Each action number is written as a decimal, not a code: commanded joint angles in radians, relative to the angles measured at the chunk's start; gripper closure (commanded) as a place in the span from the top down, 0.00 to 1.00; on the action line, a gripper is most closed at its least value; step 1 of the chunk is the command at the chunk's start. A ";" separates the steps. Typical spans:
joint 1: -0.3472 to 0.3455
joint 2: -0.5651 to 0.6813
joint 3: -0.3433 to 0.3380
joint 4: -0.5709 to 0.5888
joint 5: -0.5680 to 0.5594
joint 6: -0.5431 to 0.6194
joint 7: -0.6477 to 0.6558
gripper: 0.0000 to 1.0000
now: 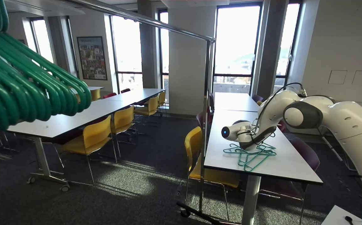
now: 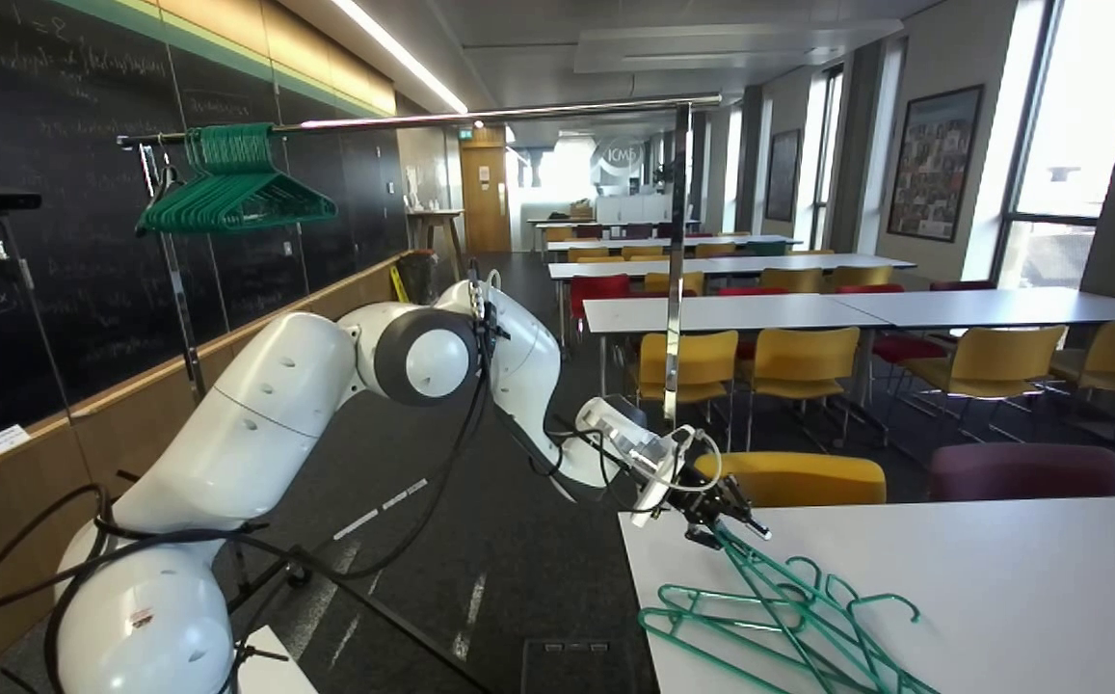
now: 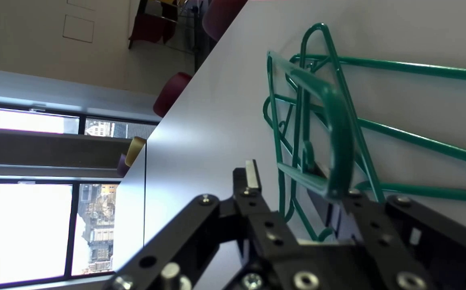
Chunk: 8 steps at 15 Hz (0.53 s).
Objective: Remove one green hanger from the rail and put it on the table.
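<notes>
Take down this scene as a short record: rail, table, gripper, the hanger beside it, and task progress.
Rail: packed green hangers hanging near one end
Table: white top, other green hangers lying in an overlapping pile
Gripper: open, low over the table
Green hanger: slanting up from the pile toward the gripper; contact unclear
Progress: hanger off the rail, apparently not lying flat

There is one claw (image 2: 734, 531), one rail (image 2: 422, 120) and at least three off-rail hangers (image 3: 342, 141).

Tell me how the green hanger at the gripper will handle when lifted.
The green hanger is probably light and fairly stiff: a thin, open outline with straight bars. Its shiny surface could be slippery. It may also snag, as it overlaps other hangers.
</notes>
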 commanded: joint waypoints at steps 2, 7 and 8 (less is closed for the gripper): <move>-0.004 -0.004 0.007 0.015 0.022 -0.024 -0.034 0.81; -0.058 -0.033 0.072 -0.004 0.236 0.027 -0.178 1.00; -0.066 -0.036 0.082 -0.002 0.301 0.028 -0.218 1.00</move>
